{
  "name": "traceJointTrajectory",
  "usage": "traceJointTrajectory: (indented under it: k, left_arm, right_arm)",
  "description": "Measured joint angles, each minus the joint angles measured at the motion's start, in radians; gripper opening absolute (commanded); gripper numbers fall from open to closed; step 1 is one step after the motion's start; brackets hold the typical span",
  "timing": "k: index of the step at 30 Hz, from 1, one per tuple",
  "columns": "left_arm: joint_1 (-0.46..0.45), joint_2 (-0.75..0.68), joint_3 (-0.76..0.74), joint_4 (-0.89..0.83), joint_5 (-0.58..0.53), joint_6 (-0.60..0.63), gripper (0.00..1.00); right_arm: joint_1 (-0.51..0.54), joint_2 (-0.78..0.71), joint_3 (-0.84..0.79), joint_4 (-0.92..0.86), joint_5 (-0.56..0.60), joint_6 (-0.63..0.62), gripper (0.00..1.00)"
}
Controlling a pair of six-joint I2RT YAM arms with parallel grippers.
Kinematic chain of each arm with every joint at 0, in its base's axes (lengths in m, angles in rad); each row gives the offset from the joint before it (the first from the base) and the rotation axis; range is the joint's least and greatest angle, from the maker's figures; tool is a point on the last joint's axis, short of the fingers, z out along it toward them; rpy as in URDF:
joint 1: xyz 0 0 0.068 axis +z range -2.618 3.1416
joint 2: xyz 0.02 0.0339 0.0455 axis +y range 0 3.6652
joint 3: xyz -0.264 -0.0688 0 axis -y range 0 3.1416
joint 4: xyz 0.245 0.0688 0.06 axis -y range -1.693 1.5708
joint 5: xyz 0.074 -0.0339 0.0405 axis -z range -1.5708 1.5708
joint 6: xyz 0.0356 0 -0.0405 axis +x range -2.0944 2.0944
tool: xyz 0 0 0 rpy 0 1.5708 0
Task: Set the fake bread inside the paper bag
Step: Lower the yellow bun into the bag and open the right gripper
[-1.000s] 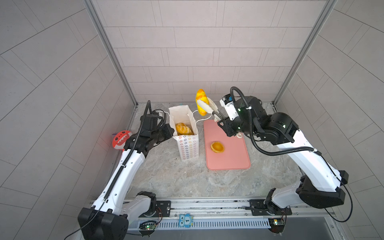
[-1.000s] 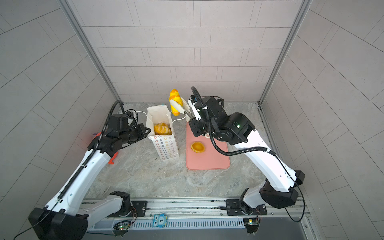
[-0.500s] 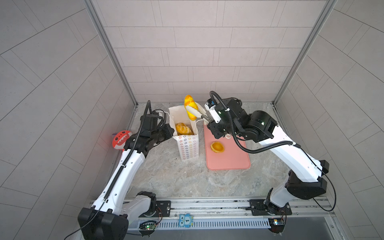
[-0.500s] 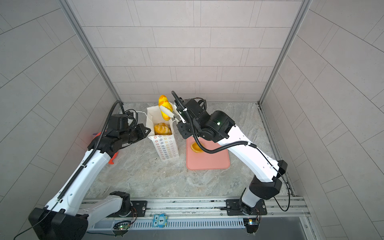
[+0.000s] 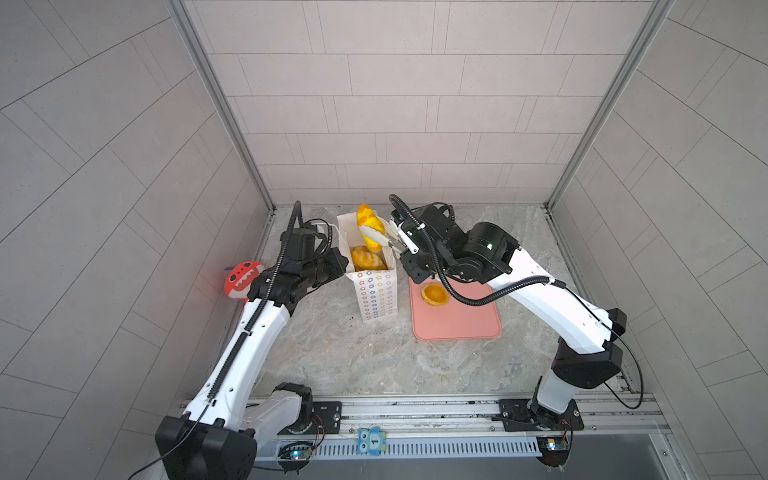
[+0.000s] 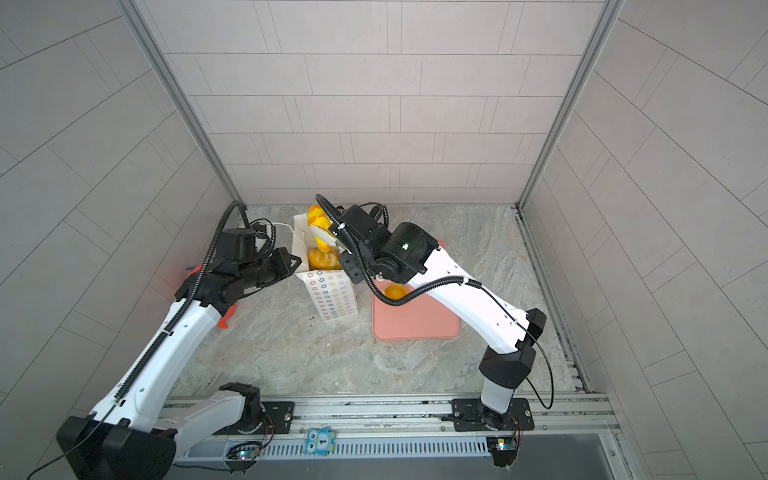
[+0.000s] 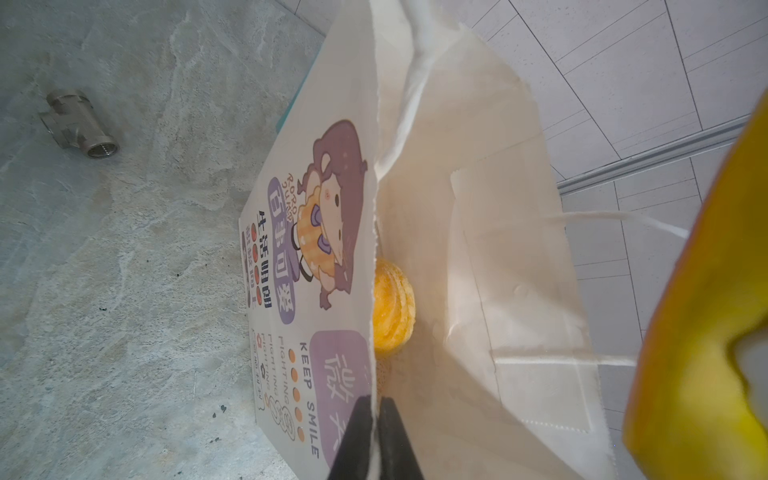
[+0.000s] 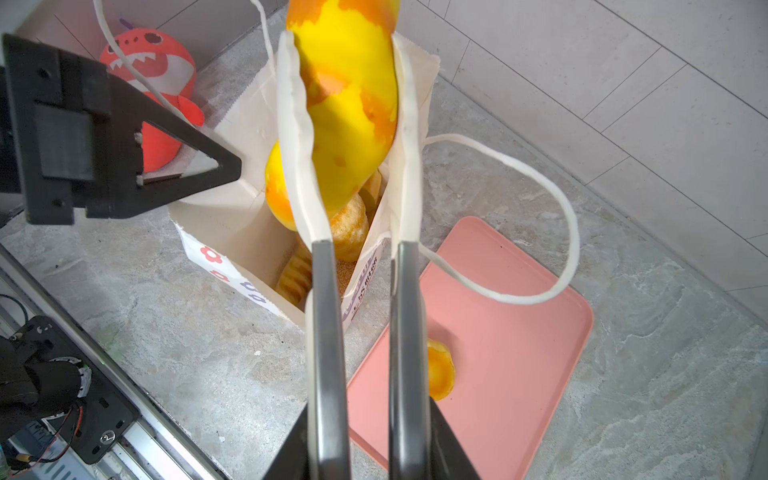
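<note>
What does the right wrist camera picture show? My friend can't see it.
The right claw grips a long yellow-orange bread over the open paper bag, which holds other breads. The left claw pinches the bag's rim, and one small pastry sits on the pink tray.

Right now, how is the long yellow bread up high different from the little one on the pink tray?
The long yellow toy loaf is bigger than the small round orange tart. The loaf is gripped by the right gripper over the white paper bag; the tart lies on the flat pink tray. Both are glossy fake bread.
</note>
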State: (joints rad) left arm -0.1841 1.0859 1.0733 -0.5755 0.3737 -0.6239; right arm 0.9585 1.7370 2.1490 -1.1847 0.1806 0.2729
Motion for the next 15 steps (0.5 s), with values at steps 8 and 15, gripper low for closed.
traceJointTrajectory:
  k: [8,15]
  left_arm:
    - [0.0,-0.004,0.0,-0.005,-0.001,0.0,0.1]
    - [0.0,-0.005,0.0,-0.006,-0.003,0.0,0.1]
  right_arm:
    - [0.001,0.028,0.003,-0.003,0.024,-0.008,0.38]
    - [0.001,0.032,0.005,-0.003,0.034,-0.009,0.42]
